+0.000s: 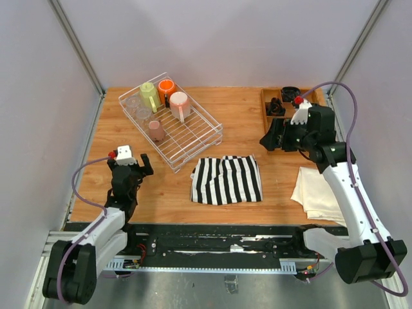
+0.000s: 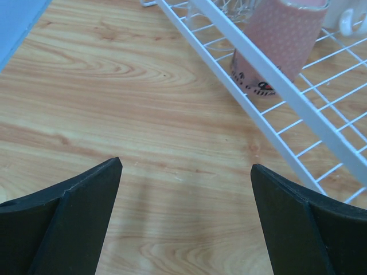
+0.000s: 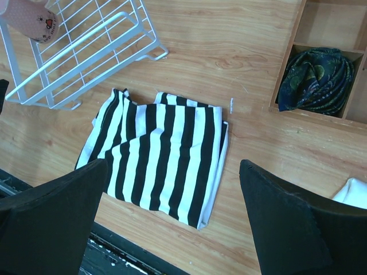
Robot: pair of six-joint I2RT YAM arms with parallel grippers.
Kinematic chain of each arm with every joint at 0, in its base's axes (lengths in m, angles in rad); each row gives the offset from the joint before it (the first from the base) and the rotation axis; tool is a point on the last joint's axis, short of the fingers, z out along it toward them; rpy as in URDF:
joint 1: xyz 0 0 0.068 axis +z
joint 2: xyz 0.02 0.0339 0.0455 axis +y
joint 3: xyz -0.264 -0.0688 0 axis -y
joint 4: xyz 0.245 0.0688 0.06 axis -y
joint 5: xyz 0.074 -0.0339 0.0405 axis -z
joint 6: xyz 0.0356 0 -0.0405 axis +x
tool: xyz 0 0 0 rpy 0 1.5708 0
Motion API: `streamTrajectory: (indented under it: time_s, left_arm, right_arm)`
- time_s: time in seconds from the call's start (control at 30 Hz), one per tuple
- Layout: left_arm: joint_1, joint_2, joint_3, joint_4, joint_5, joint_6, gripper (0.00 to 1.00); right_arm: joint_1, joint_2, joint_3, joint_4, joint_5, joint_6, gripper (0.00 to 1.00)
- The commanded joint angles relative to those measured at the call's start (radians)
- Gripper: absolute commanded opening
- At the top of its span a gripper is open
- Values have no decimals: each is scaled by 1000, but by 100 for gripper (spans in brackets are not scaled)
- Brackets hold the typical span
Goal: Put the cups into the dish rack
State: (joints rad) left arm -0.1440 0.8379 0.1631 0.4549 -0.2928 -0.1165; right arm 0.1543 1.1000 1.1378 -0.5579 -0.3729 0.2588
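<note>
The white wire dish rack (image 1: 193,138) stands at the back left of the table. Inside it are an orange mug (image 1: 167,89), a yellow-green mug (image 1: 150,96), a pale pink mug (image 1: 179,105), a smaller dusty-pink mug (image 1: 156,131) and two clear glass tumblers (image 1: 133,103) (image 1: 143,116). My left gripper (image 1: 143,168) hovers open and empty in front of the rack's near-left corner. In the left wrist view, the left gripper (image 2: 186,166) is over bare wood, with the rack (image 2: 298,109) and the dusty-pink mug (image 2: 275,46) just ahead. My right gripper (image 1: 269,138) is open and empty at the right.
A folded black-and-white striped cloth (image 1: 226,180) lies at front centre, and it shows below the right gripper (image 3: 172,163) in the right wrist view. A cream cloth (image 1: 315,193) lies at the front right. A wooden compartment tray (image 1: 264,106) at the back right holds dark rolled cloths (image 3: 315,74).
</note>
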Motion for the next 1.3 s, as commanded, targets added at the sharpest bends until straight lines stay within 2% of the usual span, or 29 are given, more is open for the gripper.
streamTrajectory:
  time_s: [0.0,0.17,0.27,0.33,0.4,0.5,0.67,0.73,0.83,0.93,1.1,1.27]
  left_arm:
    - [41,117,-83,453,-12,59,100]
    - [65,339,-84,711,59,102,100]
    - [97,509,-62,817,138,101,100]
    - [99,574,-78,908,203,128,100]
    - [99,574,-87,921,214,129,100]
    - [100,579,-105,956,52,78,100]
    - [100,581,-65,884,60,76,100]
    - [100,579,-75,900,32,69,100]
    - [100,576,-80,907,23,60,100]
    - [100,578,-80,908,22,59,100]
    - [99,579,-73,902,27,63,100]
    - [100,579,-74,900,27,63,100]
  right_arm:
    - [-16,-48,-27,-18,9,-54,98]
    - [-16,-57,-88,-12,132,-133,98]
    - [-21,-53,-162,87,239,-164,98]
    - [-26,-57,-245,213,271,-209,98]
    - [-29,-66,-352,375,296,-259,98]
    - [-35,-62,-507,570,387,-329,98]
    - [-90,-4,-676,830,435,-323,98]
    - [-99,18,-759,1018,429,-322,98]
    - [-103,83,-836,1204,435,-329,98]
    - [-104,135,-848,1292,411,-386,98]
    - [-131,250,-912,1508,409,-372,98]
    - [-131,297,-883,1499,443,-359,99]
